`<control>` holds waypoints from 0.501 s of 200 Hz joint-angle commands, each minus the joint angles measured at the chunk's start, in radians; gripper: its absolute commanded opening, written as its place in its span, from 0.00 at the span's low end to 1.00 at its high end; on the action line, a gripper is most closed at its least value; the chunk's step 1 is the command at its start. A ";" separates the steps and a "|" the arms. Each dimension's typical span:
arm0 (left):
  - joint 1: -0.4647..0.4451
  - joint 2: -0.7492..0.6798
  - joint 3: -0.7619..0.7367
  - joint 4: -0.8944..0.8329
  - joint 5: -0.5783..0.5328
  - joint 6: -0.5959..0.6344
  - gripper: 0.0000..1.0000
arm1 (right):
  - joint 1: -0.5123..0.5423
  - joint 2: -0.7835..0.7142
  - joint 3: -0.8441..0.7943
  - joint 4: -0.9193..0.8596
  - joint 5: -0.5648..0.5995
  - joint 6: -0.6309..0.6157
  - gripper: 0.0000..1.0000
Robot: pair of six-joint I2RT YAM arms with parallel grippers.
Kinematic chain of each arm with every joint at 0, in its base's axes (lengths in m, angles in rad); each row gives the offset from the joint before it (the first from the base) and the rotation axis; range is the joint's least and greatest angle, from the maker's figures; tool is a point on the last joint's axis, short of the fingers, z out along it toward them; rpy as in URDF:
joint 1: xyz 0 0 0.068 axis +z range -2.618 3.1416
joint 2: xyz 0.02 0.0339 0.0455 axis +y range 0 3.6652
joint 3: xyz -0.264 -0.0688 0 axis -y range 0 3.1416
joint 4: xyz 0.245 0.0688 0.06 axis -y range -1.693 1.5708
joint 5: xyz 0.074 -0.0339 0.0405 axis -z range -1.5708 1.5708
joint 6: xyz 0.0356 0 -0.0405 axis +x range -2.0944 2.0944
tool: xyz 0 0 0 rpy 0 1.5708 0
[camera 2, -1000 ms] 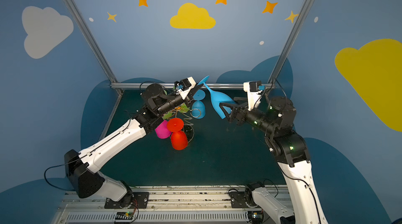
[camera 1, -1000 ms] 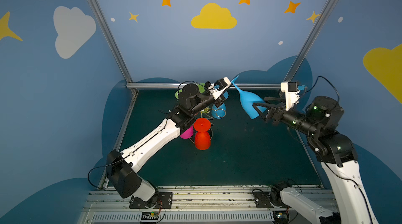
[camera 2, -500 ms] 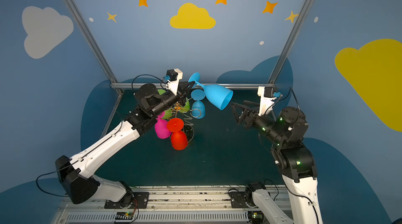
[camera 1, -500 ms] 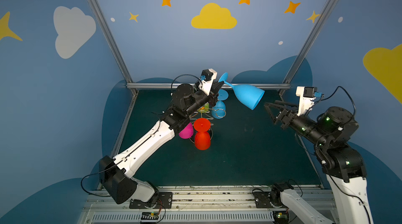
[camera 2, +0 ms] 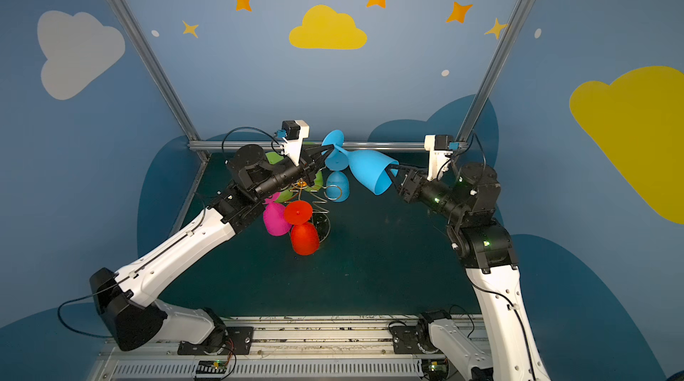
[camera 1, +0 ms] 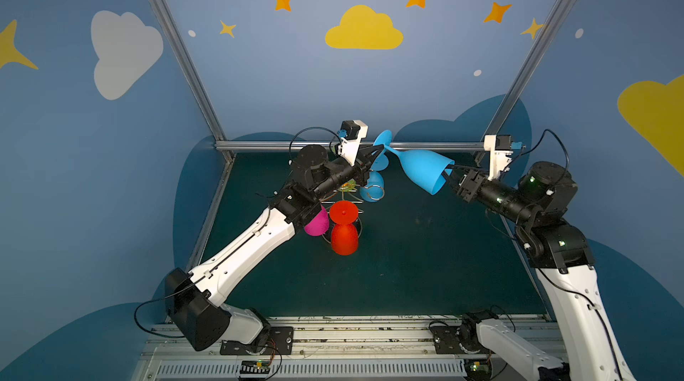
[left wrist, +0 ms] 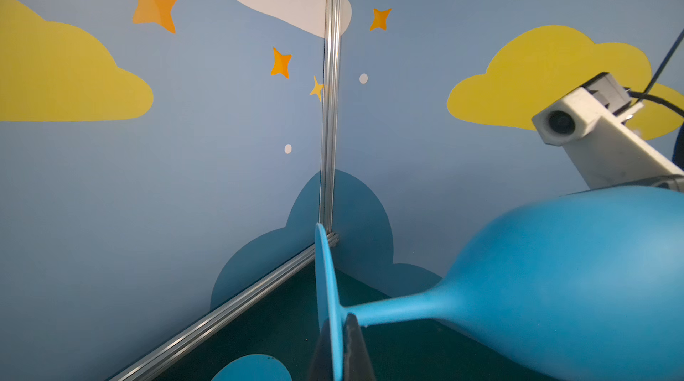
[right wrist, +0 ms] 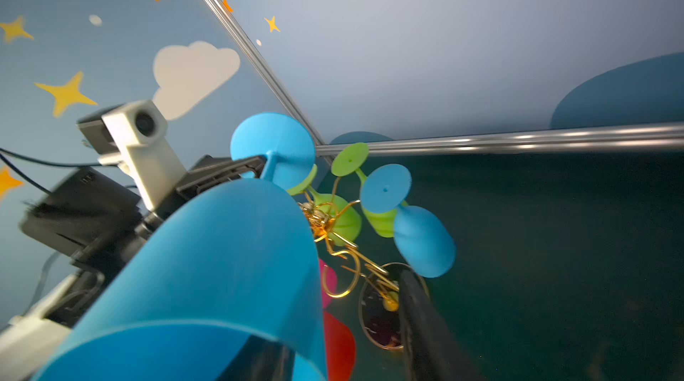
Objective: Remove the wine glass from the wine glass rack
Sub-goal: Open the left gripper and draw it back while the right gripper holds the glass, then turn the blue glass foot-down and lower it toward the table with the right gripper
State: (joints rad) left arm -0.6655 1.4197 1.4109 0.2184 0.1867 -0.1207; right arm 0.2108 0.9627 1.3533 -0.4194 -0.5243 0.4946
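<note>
Wine glass (camera 1: 422,172) foot clamped in left fingers (left wrist: 357,353); right fingers (right wrist: 425,323) straddle rim, unclosed.

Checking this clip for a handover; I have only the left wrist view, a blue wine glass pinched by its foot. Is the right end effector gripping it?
Observer: No, the right end effector straddles the rim of the blue wine glass, outer finger clear of it.
Operator: Is it off the rack?
Observer: Yes, in the air beside the wine glass rack.
Operator: What hangs there?
Observer: A red glass, pink glass, green glasses, second blue glass.
</note>
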 commanded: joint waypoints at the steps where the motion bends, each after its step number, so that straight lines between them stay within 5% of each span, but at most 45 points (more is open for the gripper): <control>1: 0.002 -0.012 -0.003 0.022 0.039 -0.026 0.03 | -0.004 0.005 -0.007 0.082 -0.044 0.037 0.26; 32: 0.004 -0.010 -0.001 0.020 0.036 -0.025 0.03 | -0.004 0.011 0.003 0.087 -0.055 0.042 0.00; 78: 0.013 -0.025 -0.012 0.027 0.005 -0.022 0.20 | -0.005 0.002 0.048 0.042 -0.010 0.012 0.00; 100: 0.026 -0.048 -0.032 0.029 -0.046 -0.026 0.61 | -0.012 -0.008 0.112 -0.059 0.069 -0.057 0.00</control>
State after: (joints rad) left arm -0.6567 1.4139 1.4006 0.2268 0.1833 -0.1406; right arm 0.2085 0.9741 1.3804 -0.4107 -0.5331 0.5045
